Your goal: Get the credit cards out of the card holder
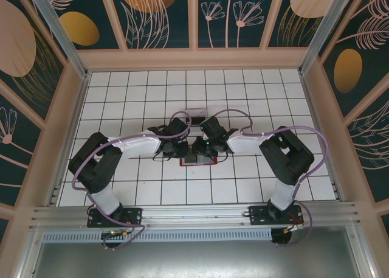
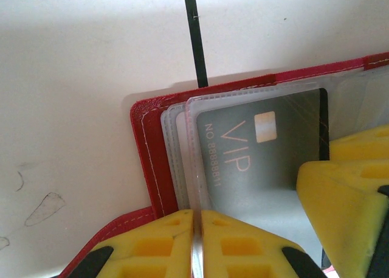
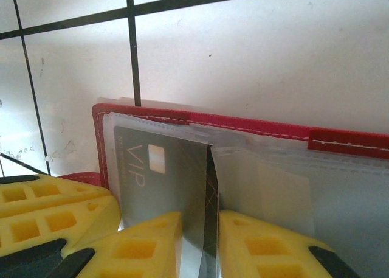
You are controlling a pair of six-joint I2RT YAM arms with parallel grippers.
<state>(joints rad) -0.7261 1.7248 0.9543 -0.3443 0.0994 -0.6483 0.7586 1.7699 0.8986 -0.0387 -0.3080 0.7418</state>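
Note:
The red card holder point(image 1: 198, 163) lies open on the white tiles, with both grippers meeting over it. My left gripper point(image 2: 197, 229) is shut on the edge of a see-through sleeve point(image 2: 193, 138) at the holder's point(image 2: 146, 144) corner. A dark grey credit card point(image 2: 261, 150) marked VIP sits in that sleeve. My right gripper point(image 3: 199, 235) is narrowly open, its fingers on either side of the card's point(image 3: 164, 180) end where it sticks out of the sleeve. More pale sleeves point(image 3: 304, 193) fill the holder's point(image 3: 243, 123) other half. In the top view the left gripper point(image 1: 181, 149) and right gripper point(image 1: 200, 147) nearly touch.
The left gripper's yellow fingers point(image 3: 48, 211) crowd the right wrist view's lower left. A right finger point(image 2: 346, 193) stands close beside the card. A pale clear tray point(image 1: 196, 114) lies just behind the grippers. Wooden walls point(image 1: 67, 120) ring the tiled floor.

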